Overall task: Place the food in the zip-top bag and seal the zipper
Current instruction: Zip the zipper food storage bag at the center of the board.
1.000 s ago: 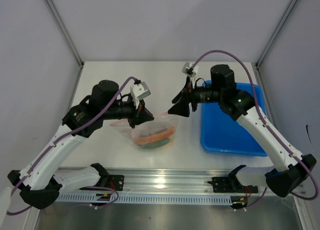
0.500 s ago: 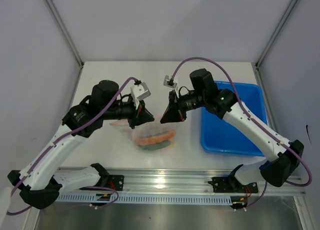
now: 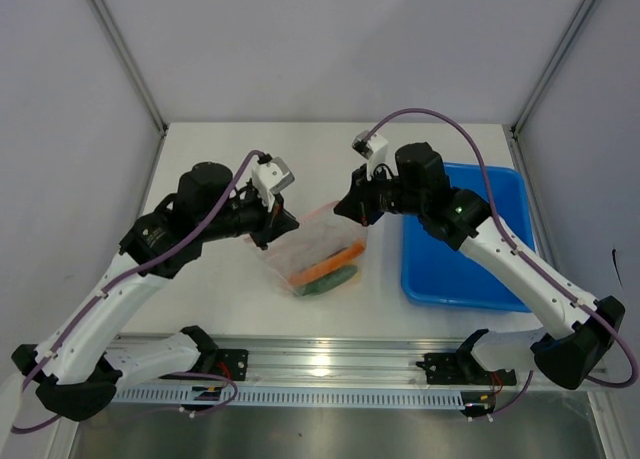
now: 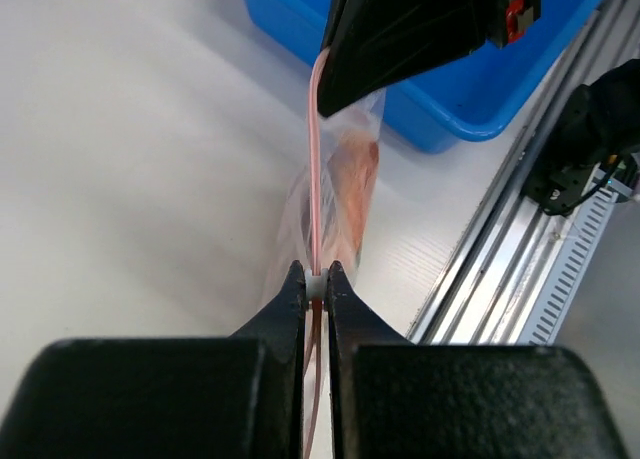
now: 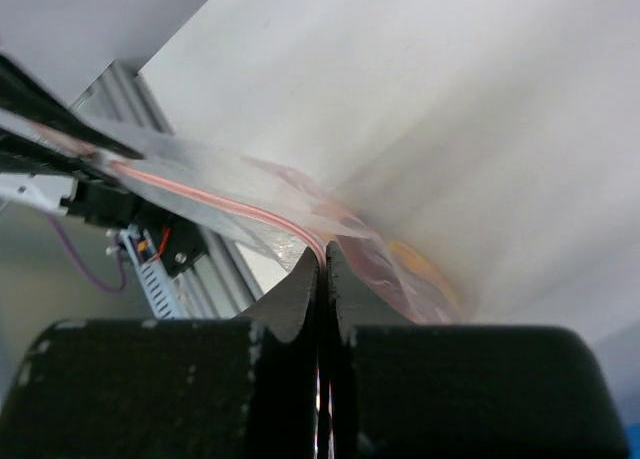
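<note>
The zip-top bag (image 3: 318, 249) hangs between my two grippers, its pink zipper (image 4: 316, 179) stretched taut from one to the other. My left gripper (image 3: 272, 228) is shut on the small white slider at the zipper's left end (image 4: 316, 285). The zipper's right end (image 5: 300, 234) is pinched in my shut right gripper (image 3: 347, 208). The food sits low in the bag: an orange-red piece (image 3: 326, 266) above the dark-green cucumber (image 3: 330, 283). A yellowish piece (image 5: 425, 271) shows through the plastic in the right wrist view.
A blue tray (image 3: 470, 254) lies on the white table right of the bag, under my right arm. The aluminium rail (image 3: 330, 364) with both arm bases runs along the near edge. Grey walls stand on three sides.
My right gripper shifted a little at the bag's right corner and shut on the zipper. The bag now hangs taut between both grippers, and its contents shifted slightly right.
</note>
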Robot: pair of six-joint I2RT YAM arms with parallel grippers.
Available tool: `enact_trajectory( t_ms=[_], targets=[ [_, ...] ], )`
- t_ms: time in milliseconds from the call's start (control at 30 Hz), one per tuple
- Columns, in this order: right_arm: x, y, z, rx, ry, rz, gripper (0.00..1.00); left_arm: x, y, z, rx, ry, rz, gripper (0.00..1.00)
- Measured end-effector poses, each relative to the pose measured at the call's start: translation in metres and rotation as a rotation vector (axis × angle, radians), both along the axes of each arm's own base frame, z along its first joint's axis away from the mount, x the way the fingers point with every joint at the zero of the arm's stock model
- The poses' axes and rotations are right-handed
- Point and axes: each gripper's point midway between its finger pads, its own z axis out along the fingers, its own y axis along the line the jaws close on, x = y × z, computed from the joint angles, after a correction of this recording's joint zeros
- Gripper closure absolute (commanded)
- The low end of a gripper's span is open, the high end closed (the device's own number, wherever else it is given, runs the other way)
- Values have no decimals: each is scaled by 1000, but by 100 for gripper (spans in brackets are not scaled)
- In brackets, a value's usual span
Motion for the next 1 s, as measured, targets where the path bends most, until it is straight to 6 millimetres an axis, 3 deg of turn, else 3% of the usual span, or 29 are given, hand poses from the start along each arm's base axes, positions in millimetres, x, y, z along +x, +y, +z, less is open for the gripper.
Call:
enact_trajectory(
  t_ms=[267,533,733,800,833,867,933,967,1000],
  targets=[
    [30,-26,-12,-33,9,-200,100,11,30,-1,44,-34,177,97],
    [33,-30,-13,-32,15,-222,100,11,62,-4,42,-61,335,98],
    [31,-24,-15,-26,28,-194,100,10,70,-8,29,-60,384,93],
    [32,-22,-17,-25,35,-186,100,10,72,-9,27,-60,396,80],
    [33,-20,-19,-25,38,-184,100,10,73,-8,24,-61,403,69],
    [35,-19,-21,-30,40,-188,100,11,76,-9,31,-65,415,42],
    [39,-21,-26,-41,47,-201,100,12,84,-9,41,-75,454,25],
    [41,-21,-27,-44,49,-205,100,13,88,-8,40,-83,474,6],
    [43,-21,-29,-49,53,-210,100,13,92,-7,39,-94,488,2]
  ],
)
